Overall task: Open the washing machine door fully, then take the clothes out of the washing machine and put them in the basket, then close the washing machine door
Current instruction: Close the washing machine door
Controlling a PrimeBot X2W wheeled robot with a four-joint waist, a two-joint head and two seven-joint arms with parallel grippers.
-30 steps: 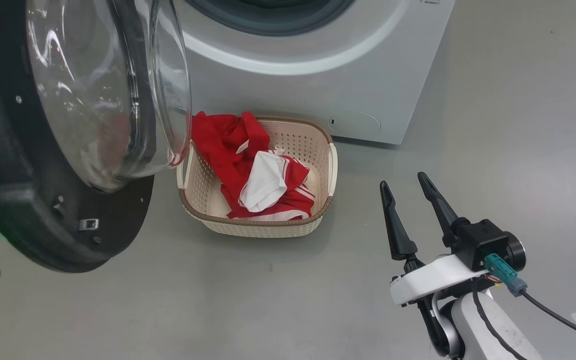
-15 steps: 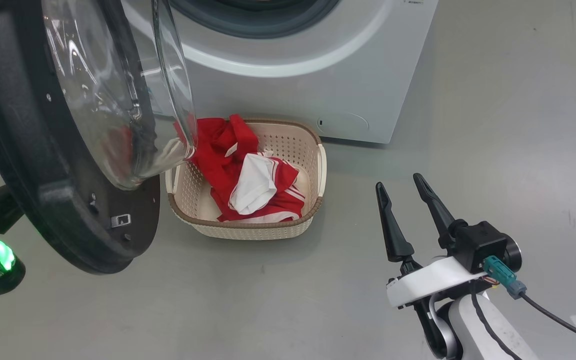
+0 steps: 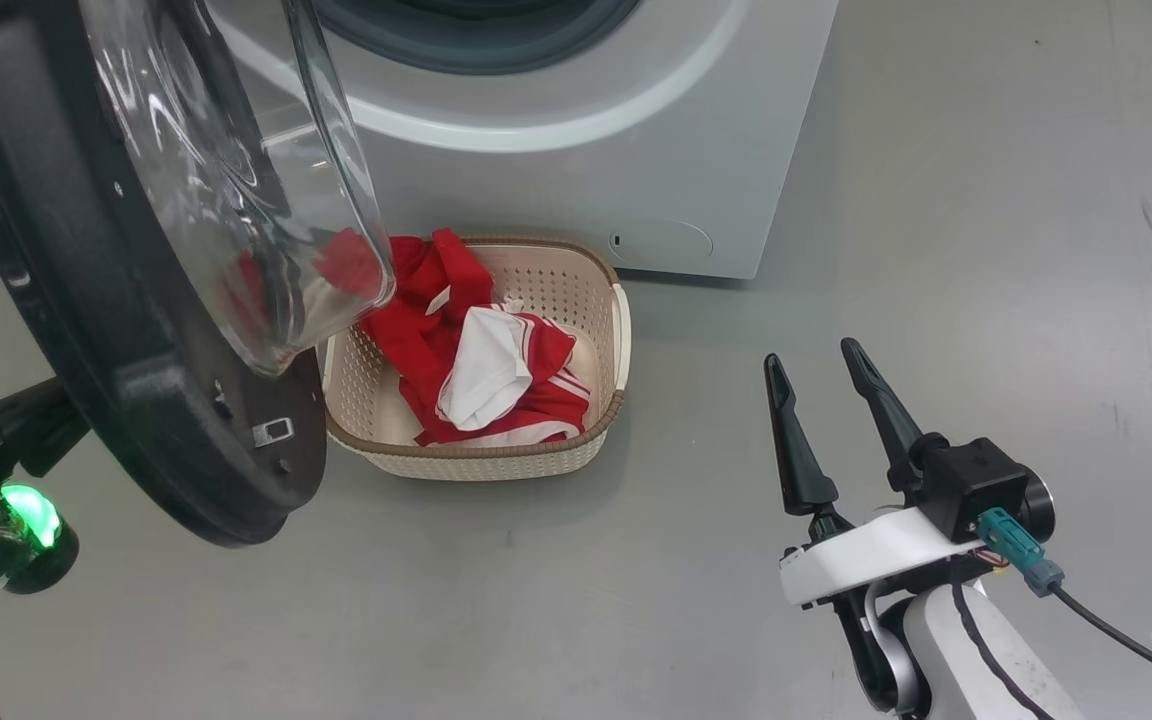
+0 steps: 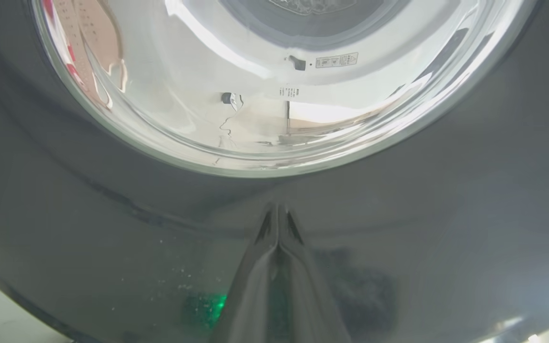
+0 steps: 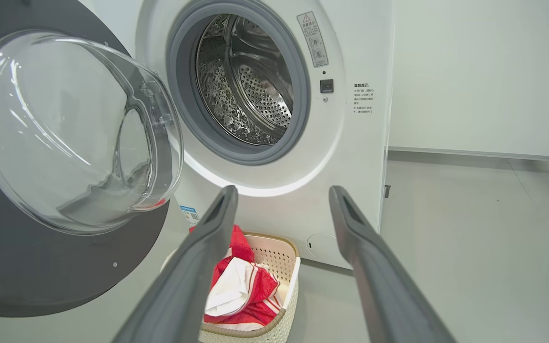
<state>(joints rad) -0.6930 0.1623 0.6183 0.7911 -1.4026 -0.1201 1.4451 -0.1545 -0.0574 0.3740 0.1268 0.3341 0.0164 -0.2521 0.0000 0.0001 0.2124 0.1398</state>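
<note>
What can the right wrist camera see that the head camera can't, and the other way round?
Right wrist view: the steel drum inside the washing machine and the black text sticker. Head view: a green light at the lower left, and the cable behind the right end effector. Both: the open washing machine door, the basket holding the red clothes, and the right end effector's spread fingers.

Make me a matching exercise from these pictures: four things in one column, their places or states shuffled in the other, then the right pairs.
1 the clothes
2 the washing machine door
3 right gripper
4 left gripper

A jaws apart, empty
B in the basket
C jaws together at the door's black rim
D standing open

Pairs: 1-B, 2-D, 3-A, 4-C
</note>
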